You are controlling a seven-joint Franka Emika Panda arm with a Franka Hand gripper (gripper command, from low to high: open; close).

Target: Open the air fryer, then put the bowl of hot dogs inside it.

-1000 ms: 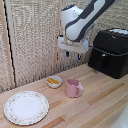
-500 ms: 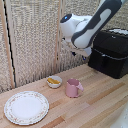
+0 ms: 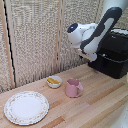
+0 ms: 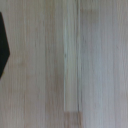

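Just beside the air fryer (image 3: 116, 59), the gripper (image 3: 91, 56) hovers above the tabletop (image 3: 95, 105), holding nothing; it is wide open. First step: reach the unseen handle. The bowl (image 3: 54, 81) sits well apart, below.
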